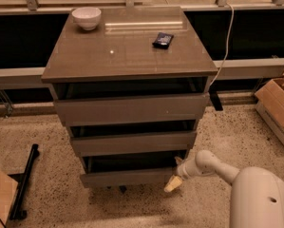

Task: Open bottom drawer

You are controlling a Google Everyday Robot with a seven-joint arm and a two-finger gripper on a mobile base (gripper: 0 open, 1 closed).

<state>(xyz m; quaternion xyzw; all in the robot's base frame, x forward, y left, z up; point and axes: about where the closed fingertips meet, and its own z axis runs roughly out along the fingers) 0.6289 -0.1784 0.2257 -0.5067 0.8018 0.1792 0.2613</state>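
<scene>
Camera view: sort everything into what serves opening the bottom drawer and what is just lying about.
For the job:
bottom drawer
end effector, low by the drawer front's corner, on the picture's right

Lying about:
white bowl and dark packet on the cabinet top
cardboard box on the floor, picture's right
black stand on the floor, picture's left

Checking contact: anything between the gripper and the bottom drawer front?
Nothing in the camera view: the gripper sits at the right end of the bottom drawer front, just above the floor, no object between.
</scene>
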